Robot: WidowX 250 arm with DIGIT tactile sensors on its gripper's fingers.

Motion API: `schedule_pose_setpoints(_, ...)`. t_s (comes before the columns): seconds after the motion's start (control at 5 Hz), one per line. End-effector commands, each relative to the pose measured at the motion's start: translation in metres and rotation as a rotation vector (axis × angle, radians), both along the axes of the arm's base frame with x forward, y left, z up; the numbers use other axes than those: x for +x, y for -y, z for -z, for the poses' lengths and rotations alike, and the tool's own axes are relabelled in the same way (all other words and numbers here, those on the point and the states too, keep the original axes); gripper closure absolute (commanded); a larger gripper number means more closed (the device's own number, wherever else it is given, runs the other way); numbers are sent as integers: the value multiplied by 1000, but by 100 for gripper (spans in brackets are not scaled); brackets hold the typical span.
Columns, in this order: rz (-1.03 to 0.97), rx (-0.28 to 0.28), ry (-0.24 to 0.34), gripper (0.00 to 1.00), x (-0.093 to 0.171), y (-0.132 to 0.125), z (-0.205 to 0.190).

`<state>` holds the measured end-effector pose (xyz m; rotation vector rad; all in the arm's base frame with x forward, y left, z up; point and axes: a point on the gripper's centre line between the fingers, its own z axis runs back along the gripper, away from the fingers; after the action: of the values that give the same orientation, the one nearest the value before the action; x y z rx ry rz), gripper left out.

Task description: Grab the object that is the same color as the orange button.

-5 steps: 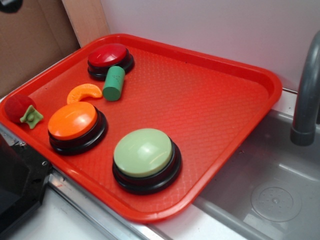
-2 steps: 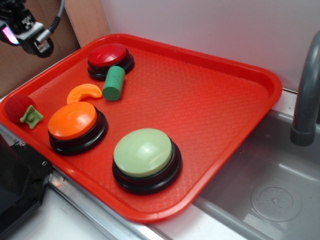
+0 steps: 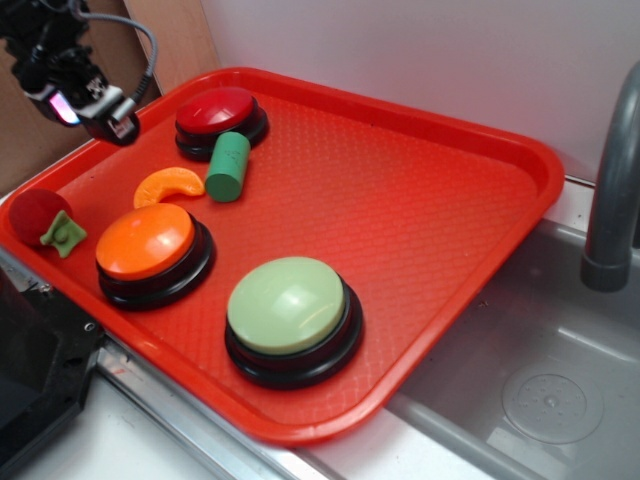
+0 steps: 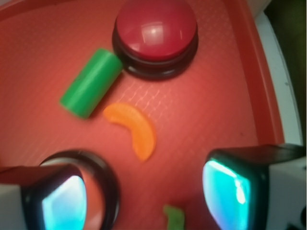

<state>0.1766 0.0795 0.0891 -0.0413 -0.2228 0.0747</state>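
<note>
A robot gripper (image 3: 85, 100) hangs in the upper left of the exterior frame, above the far-left rim of a red tray (image 3: 420, 200), its fingers (image 4: 235, 191) spread apart with nothing between them. Below it at the left edge lies a red ball with a green leaf (image 3: 45, 222). Just right of that sits the orange button (image 3: 150, 250), its domed top on a black base.

Between the button and the back of the tray rests the target, a small orange segment (image 3: 168, 186), lying flat on the tray, its upper end just beside a green cylinder (image 3: 228, 166) lying on its side. The cylinder leans against a red button (image 3: 220, 118) at the tray's upper left. A pale green button (image 3: 290, 315) stands alone near the front rim, lower centre.

From the wrist view the orange segment (image 4: 134, 129) lies ahead of the gap between the spread fingers, which suggests the gripper is being lined up for a descent onto it; the cylinder so close by could get nudged.

The tray's textured floor is otherwise bare to the right. It sits on a metal desk with a sunken basin (image 3: 540, 380) at lower right and a grey faucet pipe (image 3: 610, 190) at the right edge, before a pale wall.
</note>
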Motion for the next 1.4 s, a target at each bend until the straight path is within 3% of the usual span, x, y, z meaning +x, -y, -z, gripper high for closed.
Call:
schedule_pose_setpoints(0.0,21,30,36,0,20,-11,27)
schedule_pose_setpoints(0.6,142,63,13,0,44,-9,72)
schedule_pose_setpoints(0.8,119,65,13,16,45,-10,74)
schedule_pose_setpoints(1.0,112,73,12,100,46,-12,74)
schedule_pose_setpoints(1.2,112,81,8,100,45,-11,74)
